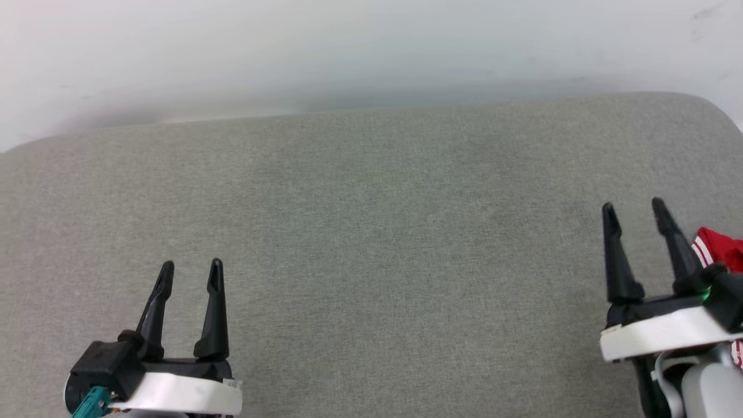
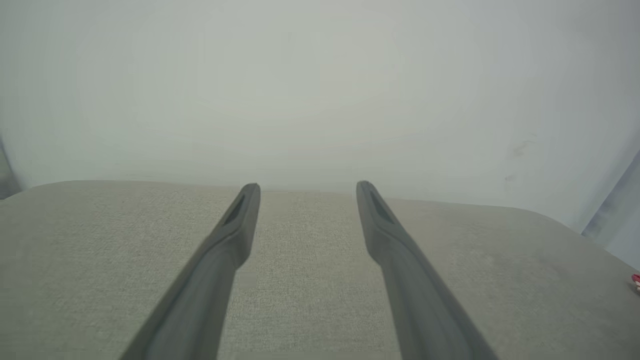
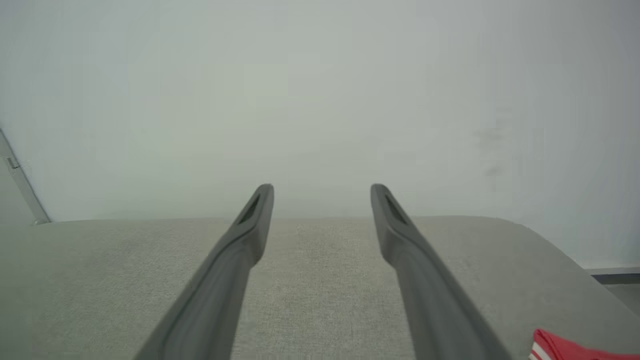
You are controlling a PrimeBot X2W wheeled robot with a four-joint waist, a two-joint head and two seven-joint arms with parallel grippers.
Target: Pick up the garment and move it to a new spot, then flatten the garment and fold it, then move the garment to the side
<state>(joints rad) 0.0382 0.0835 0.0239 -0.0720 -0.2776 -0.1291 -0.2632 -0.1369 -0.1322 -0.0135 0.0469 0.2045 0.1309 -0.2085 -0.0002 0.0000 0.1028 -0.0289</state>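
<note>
Red jersey-style garment with red-and-white striped trim (image 1: 720, 249), only partly in view, lies at the right edge of the grey fabric-covered bench (image 1: 371, 232), just beside the right jaws. Left jaws and right jaws are spread wide and empty. The garment is judged light, limp and easily bunched. Pinch an edge or shoulder fold.

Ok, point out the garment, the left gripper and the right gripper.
garment (image 1: 725, 249), head view, red cloth beside the stripes.
left gripper (image 1: 192, 263), head view, midway between its fingertips.
right gripper (image 1: 633, 204), head view, midway between its fingertips.
</note>
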